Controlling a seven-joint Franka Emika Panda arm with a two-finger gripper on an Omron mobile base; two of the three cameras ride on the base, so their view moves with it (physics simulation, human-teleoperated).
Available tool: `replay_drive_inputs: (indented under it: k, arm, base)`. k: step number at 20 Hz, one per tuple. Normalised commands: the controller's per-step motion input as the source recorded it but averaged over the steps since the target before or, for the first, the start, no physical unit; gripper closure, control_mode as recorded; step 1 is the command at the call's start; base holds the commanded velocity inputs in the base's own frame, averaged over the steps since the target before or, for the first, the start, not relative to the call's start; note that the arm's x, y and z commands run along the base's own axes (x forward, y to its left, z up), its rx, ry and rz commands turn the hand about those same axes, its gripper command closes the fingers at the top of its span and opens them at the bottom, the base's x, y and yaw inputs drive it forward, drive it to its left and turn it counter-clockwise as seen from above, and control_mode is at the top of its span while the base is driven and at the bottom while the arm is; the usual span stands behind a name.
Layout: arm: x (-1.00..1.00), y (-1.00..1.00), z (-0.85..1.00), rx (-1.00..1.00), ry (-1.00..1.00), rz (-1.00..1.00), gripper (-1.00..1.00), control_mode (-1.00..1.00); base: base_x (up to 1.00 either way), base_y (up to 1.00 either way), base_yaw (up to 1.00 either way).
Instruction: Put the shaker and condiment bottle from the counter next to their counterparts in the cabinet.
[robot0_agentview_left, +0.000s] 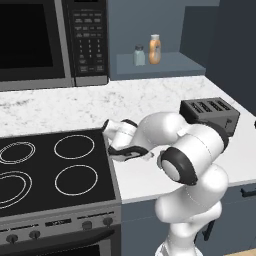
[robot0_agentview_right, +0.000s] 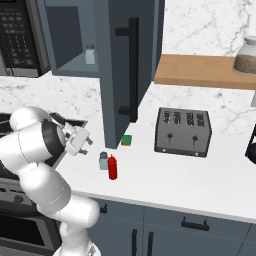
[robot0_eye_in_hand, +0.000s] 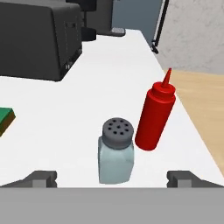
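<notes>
On the white counter (robot0_agentview_right: 165, 172) the grey-blue shaker (robot0_agentview_right: 103, 161) stands upright with the red condiment bottle (robot0_agentview_right: 113, 167) right beside it. In the hand view the shaker (robot0_eye_in_hand: 116, 151) is close ahead, centred between my fingertips (robot0_eye_in_hand: 41, 178), and the condiment bottle (robot0_eye_in_hand: 156, 114) stands just right of it and a little further off. My gripper (robot0_agentview_right: 86, 140) hovers left of both, open and holding nothing. In the cabinet (robot0_agentview_left: 160, 65) niche the counterparts stand side by side: a pale shaker (robot0_agentview_left: 139, 55) and an orange-tan bottle (robot0_agentview_left: 155, 49).
A black toaster (robot0_agentview_right: 182, 131) sits on the counter to the right. A green sponge (robot0_agentview_right: 126, 140) lies by the foot of the open cabinet door (robot0_agentview_right: 125, 65). The stove (robot0_agentview_left: 50, 170) is on the left, under the microwave (robot0_agentview_left: 45, 40). A wooden board (robot0_agentview_right: 200, 70) carries a jar (robot0_agentview_right: 247, 55).
</notes>
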Motion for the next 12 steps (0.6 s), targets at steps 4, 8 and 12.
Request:
replay_drive_inputs:
  k: [4, 8, 12]
  arm:
    - [-0.12, -0.26, -0.25, 0.0, 0.0, 0.0, -1.0, -1.0]
    - [-0.01, -0.37, -0.18, 0.0, 0.0, 0.0, -1.0, -1.0]
    - [0.0, -0.41, -0.18, 0.0, 0.0, 0.0, -1.0, -1.0]
  base:
    - [0.0, 0.0, 0.0]
    - [0.0, 0.0, 0.0]
    - [0.0, 0.0, 0.0]
